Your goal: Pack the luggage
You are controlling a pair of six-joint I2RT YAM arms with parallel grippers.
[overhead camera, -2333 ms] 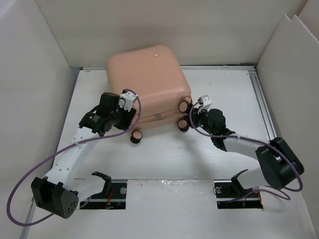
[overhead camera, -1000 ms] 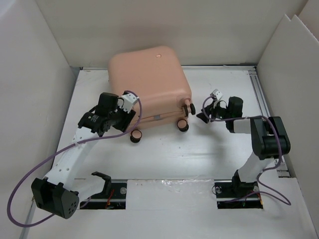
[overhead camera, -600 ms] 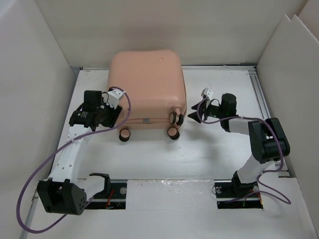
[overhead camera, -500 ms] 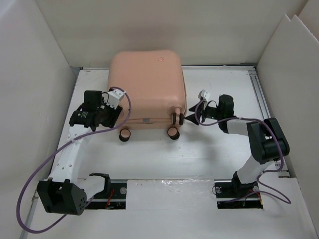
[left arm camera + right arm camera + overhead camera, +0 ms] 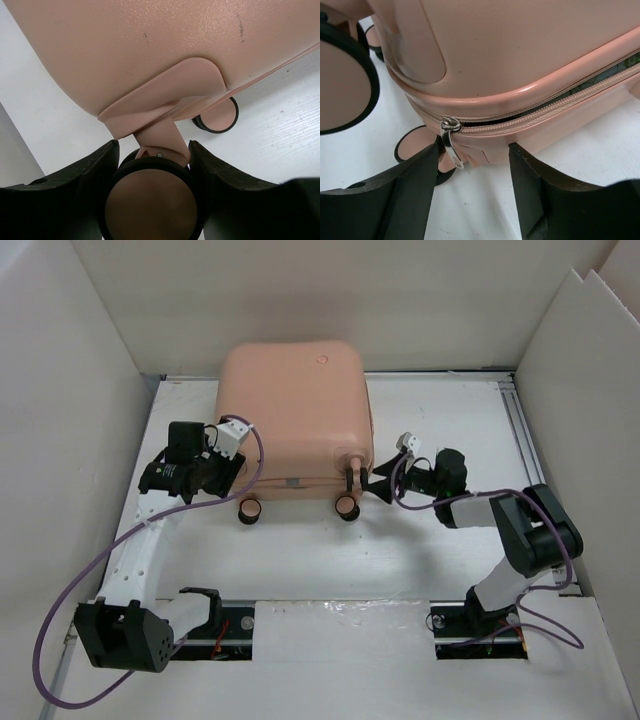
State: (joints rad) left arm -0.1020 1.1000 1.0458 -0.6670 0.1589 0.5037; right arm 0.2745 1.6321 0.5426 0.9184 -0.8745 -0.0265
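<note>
The luggage [image 5: 295, 410], a salmon-pink hard-shell case, lies flat at the back middle of the table. My left gripper [image 5: 234, 480] is at its front left corner, shut on one of its pink-and-black caster wheels [image 5: 152, 200]. My right gripper [image 5: 378, 485] is at the front right corner, open, with its fingers [image 5: 420, 190] either side of the corner, close to the shell. The silver zip pull [image 5: 451, 142] hangs just by the left finger. To the right of the slider the zip [image 5: 540, 112] shows a dark gap. Two other wheels [image 5: 346, 505] stand beside the right gripper.
White cardboard walls [image 5: 60, 390] close in the left, back and right sides. A metal rail [image 5: 530, 450] runs along the right edge of the white table [image 5: 330, 560]. Both arm bases [image 5: 480, 620] sit at the near edge.
The luggage has swung round and shifted left with my left gripper holding its wheel. My right gripper has come back to the front right corner and opened much wider.
</note>
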